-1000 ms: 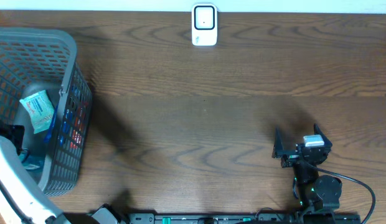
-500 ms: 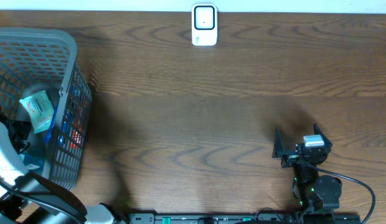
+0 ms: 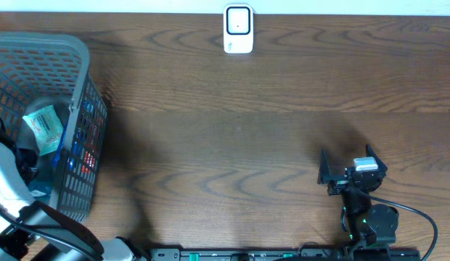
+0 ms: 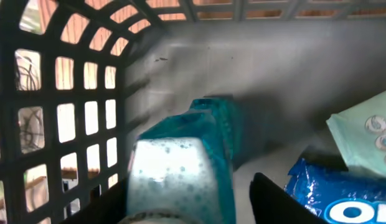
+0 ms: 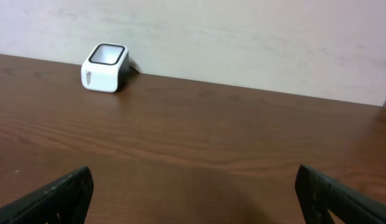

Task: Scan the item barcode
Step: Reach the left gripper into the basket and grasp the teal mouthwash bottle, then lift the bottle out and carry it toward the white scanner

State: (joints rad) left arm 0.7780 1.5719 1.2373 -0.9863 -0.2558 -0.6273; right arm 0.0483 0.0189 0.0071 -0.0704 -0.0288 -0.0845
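Observation:
In the left wrist view my left gripper [image 4: 188,186] is deep inside the grey mesh basket [image 3: 80,61]. A teal packet with a pale speckled face [image 4: 180,158] lies between its fingers. The left finger [image 4: 112,199] rests against the packet, while the right finger [image 4: 268,196] stands a little apart from it, with basket floor showing in the gap. The white barcode scanner [image 3: 238,29] stands at the far middle edge of the table and is also visible as the scanner [image 5: 104,67] in the right wrist view. My right gripper [image 3: 348,170] rests open and empty at the near right.
Inside the basket a blue Oreo pack [image 4: 333,196] and a pale green packet [image 4: 367,134] lie just right of the left gripper. The basket wall [image 4: 68,118] is close on its left. From overhead a light green packet [image 3: 43,127] shows in the basket.
The left arm has pushed further down into the basket and its jaws have narrowed around the teal packet. The right arm has not moved.

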